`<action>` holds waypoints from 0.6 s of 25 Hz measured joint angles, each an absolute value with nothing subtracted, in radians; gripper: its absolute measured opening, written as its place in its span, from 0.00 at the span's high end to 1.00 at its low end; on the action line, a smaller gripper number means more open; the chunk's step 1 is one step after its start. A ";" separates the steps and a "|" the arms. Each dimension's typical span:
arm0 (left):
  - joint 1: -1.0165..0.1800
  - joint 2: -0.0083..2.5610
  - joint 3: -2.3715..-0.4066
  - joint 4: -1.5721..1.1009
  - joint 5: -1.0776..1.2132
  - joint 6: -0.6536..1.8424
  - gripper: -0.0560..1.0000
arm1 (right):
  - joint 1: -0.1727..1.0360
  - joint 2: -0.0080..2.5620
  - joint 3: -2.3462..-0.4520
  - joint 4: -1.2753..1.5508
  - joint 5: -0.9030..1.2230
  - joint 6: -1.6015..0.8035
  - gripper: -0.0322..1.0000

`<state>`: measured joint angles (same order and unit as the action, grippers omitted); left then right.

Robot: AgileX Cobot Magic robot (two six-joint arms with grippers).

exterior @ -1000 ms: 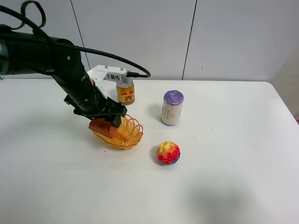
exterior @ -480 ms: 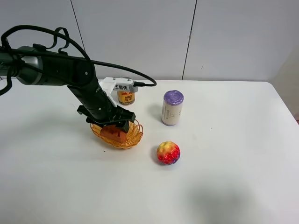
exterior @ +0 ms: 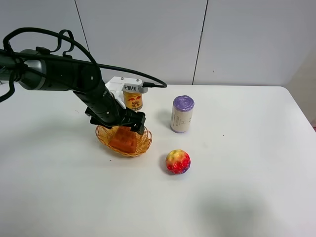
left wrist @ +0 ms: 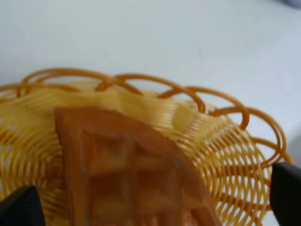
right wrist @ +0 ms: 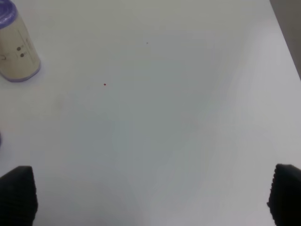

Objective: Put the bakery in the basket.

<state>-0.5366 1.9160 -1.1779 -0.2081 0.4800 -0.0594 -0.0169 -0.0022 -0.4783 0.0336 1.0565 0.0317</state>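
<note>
The left gripper [exterior: 120,124] hovers over the basket [exterior: 144,146] with its jaws spread wide, gripping nothing. The waffle slice [exterior: 123,140] lies inside the basket beneath it, grid face up, its long axis running roughly from far edge to near edge. The basket sits on the table [exterior: 237,197] left of centre, nearer the far edge. Just behind it stands a gold can [exterior: 133,100] whose red print is too small to read. A purple-lidded can [exterior: 181,114] and a mottled fruit ball [exterior: 177,161] stand apart, rightward. Broad tabletop stretches toward the near and right edges. The right gripper [right wrist: 151,197] is wide open, holding nothing.
</note>
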 joint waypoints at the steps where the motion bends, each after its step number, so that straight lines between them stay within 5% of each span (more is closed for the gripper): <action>1: -0.537 1.909 -1.178 -0.208 0.474 -0.059 0.03 | -0.017 -0.002 -0.478 0.034 1.056 0.032 0.01; 15: -0.306 1.401 -1.167 0.000 0.573 -0.063 0.03 | -0.017 -0.002 -0.478 0.034 1.056 0.032 0.01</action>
